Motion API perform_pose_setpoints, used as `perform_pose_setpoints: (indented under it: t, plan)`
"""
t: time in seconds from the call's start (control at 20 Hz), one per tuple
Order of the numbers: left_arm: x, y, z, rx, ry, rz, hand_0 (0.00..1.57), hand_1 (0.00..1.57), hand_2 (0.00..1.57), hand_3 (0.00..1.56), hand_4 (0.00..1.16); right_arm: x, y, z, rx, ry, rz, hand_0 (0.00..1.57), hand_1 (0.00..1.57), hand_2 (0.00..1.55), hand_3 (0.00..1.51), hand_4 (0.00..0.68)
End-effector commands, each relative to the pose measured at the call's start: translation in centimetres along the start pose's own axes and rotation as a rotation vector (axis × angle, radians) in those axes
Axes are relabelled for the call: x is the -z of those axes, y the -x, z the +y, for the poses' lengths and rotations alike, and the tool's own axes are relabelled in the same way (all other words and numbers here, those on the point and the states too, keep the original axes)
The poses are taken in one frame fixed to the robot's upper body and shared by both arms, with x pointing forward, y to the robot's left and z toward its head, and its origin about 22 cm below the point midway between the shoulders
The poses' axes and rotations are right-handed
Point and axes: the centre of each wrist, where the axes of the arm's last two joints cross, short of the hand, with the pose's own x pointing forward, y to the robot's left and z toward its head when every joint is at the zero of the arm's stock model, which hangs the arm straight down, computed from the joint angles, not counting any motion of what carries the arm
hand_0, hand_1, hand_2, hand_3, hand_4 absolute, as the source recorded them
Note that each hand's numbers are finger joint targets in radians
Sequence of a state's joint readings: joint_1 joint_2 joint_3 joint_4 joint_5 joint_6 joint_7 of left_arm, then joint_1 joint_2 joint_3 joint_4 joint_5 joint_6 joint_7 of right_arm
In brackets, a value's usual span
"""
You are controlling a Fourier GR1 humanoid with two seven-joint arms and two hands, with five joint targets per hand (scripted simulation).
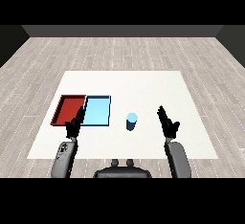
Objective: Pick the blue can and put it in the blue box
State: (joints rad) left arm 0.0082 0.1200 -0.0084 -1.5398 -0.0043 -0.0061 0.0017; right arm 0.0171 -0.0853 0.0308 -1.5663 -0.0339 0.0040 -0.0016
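Blue can (131, 121) upright on the white table (143, 84), long axis vertical, near the front edge, right of the light blue tray (98, 111), right hand (168, 123) spread beside it, apart, left hand (74, 125) relaxed over the red tray (67, 108).

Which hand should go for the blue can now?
Probably the right hand: open, beside the blue can with bare table between. The left hand hangs over the near edges of the trays, farther from the can.

1 blue can (131, 121), 2 trays: red tray (62, 108), light blue tray (98, 111).
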Motion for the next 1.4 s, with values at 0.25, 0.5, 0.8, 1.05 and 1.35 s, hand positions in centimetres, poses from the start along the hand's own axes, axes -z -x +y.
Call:
perform_pose_setpoints:
  t: [0.25,0.5,0.8,1.05,1.35]
  plan:
    - [-0.7,0.7,-2.1,-0.027,0.033,-0.025,0.0,0.0,0.0,0.0,0.0,-0.2,-3.4,2.9,-0.072,0.042,-0.047,0.0,0.0,0.0,0.0,0.0]
    - [-0.9,-2.4,-1.2,-0.191,-0.004,-0.473,0.0,0.0,0.0,0.0,0.0,-1.2,-2.4,3.1,0.173,-0.077,-0.343,0.0,0.0,0.0,0.0,0.0]
    - [-0.5,-0.5,0.2,-0.206,-0.013,-0.516,0.0,0.0,0.0,0.0,0.0,1.2,-1.5,1.9,0.144,-0.105,-0.338,0.0,0.0,0.0,0.0,0.0]
    - [-0.4,-1.5,-0.1,-0.232,-0.023,-0.493,0.0,0.0,0.0,0.0,0.0,-0.3,0.6,1.6,0.169,-0.081,-0.321,0.0,0.0,0.0,0.0,0.0]
    - [0.7,-1.3,-1.0,-0.226,-0.024,-0.476,0.0,0.0,0.0,0.0,0.0,-2.3,-0.4,2.7,0.186,-0.062,-0.303,0.0,0.0,0.0,0.0,0.0]
